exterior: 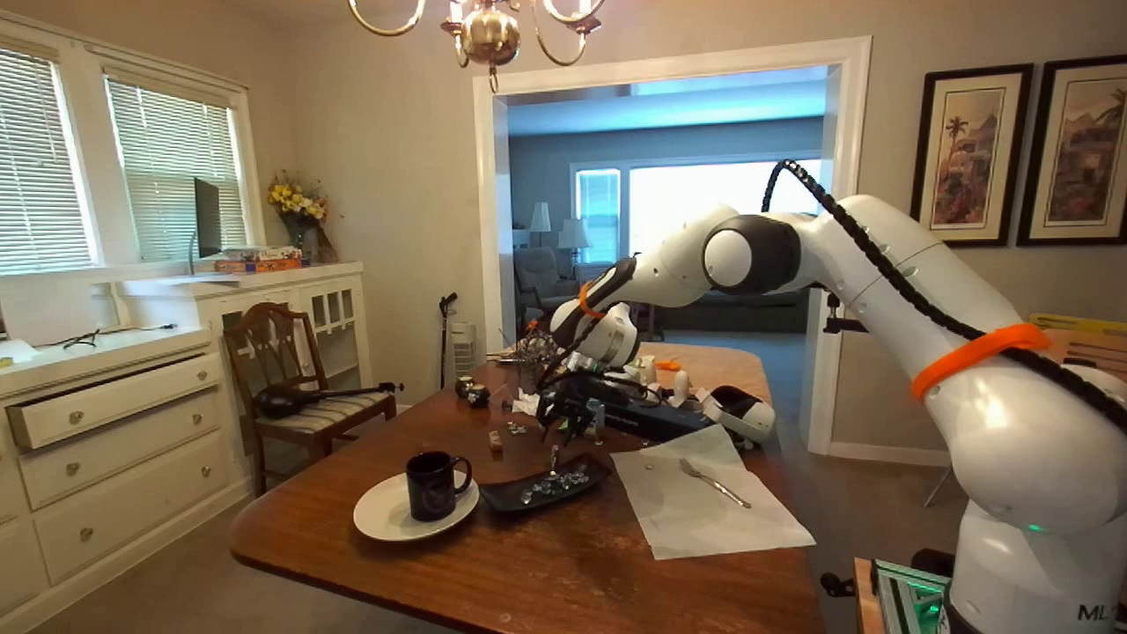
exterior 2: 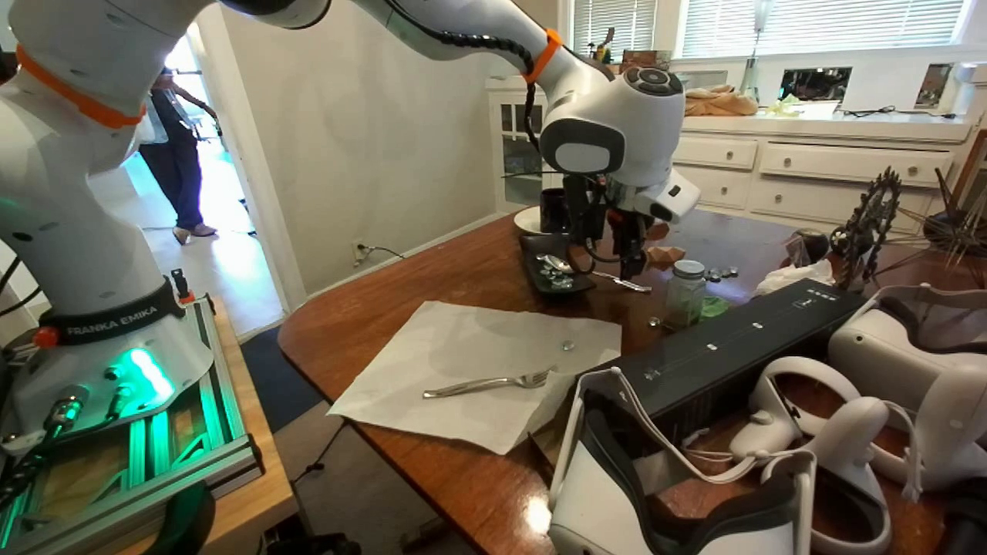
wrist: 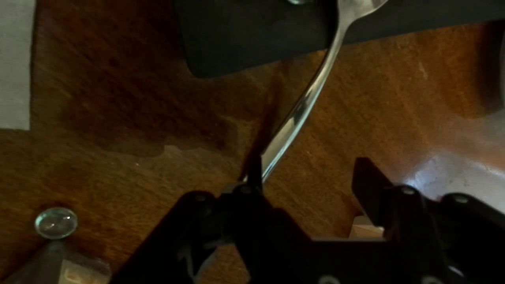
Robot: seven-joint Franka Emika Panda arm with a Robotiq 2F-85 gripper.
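One bead, at the wrist view's left, is best not brushed. By the tray, light handling is advised: the spoon is propped across its edge, bowl inside, handle beside a fingertip of the gripper, whose jaws are parted partway with nothing clasped. Before squeezing, the handle should be centred between them.

A table carries a plate, a tray and paper, the tray between the other two and just beside the plate; the paper reaches the table's edge; a jar stands upright just beside a box; a bead lies by the jar; a block lies near the tray.
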